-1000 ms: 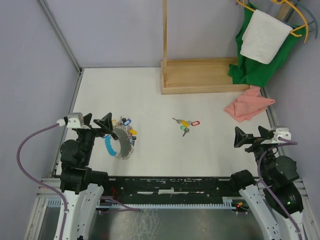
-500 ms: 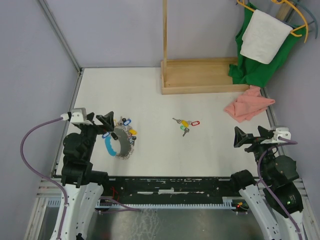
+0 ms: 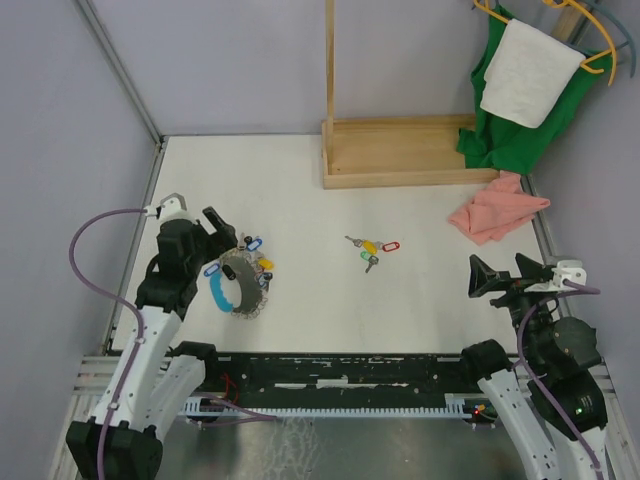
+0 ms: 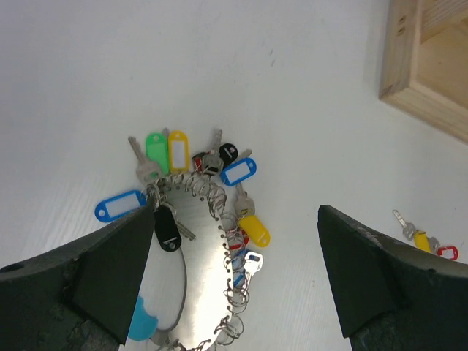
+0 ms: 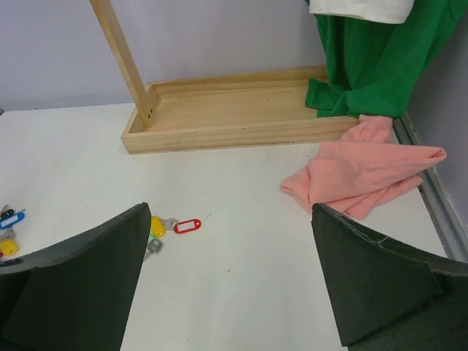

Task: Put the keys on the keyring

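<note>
White bench (image 3: 420,300), grey walls. Wooden frame (image 3: 405,160) at the far edge, pink cloth (image 3: 497,210) at far right.

Keys (image 3: 370,249) lie mid-bench in a small flat cluster with a yellow tag and a red tag, well apart from both arms. Keyring (image 3: 238,283) lies near left, crowded with tagged keys.

Left tool (image 4: 235,219): released, jaws spread wide, hovering over the keyring and holding nothing. Right tool (image 3: 497,268): released, empty, near right edge.

Handling, as a judgement: the keys look light, stiff and slick, and lie thin against the bench, so the blades would be hard to pinch. The plastic tags are thicker and offer a better hold. Keys will likely dangle once lifted. The keyring looks heavier and floppy; its blue band seems the firmest place to hold.
</note>
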Motion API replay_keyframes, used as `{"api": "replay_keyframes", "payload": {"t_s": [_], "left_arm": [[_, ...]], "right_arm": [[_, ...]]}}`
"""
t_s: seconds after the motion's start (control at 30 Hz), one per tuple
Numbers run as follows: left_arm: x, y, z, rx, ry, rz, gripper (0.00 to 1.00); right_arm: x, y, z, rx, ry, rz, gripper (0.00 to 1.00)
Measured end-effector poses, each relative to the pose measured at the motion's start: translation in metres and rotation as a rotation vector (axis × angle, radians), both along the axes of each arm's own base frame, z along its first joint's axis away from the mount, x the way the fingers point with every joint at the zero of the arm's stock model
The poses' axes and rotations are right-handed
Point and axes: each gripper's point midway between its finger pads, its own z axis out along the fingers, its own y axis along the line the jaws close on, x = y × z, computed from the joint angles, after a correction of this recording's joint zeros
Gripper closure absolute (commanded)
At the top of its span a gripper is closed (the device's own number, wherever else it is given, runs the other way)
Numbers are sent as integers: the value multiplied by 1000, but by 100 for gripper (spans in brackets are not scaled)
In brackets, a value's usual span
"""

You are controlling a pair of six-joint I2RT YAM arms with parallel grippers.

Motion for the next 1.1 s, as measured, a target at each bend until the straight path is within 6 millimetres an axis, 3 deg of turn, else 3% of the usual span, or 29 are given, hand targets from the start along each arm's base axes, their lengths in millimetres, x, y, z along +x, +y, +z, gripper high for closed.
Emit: {"api": "replay_keyframes", "payload": {"t_s": [0.3,0.5,0.6,0.83,1.1], "left_arm": [[7,-11,-81,-137,305,89,0],[-13,-25,-142,-224,479,92,5],[-23,-32,-162,-263,529,86,7],[-8,-56,-164,-320,481,20,9],[7,-120,-161,-380,430,-138,10]], "right_arm": [[-9,1,6,19,-44,23,0],[-11,4,7,24,-57,44,0],[-11,5,8,25,-59,56,0],[-11,9,7,23,-58,73,0],[-2,20,2,23,6,110,0]]}}
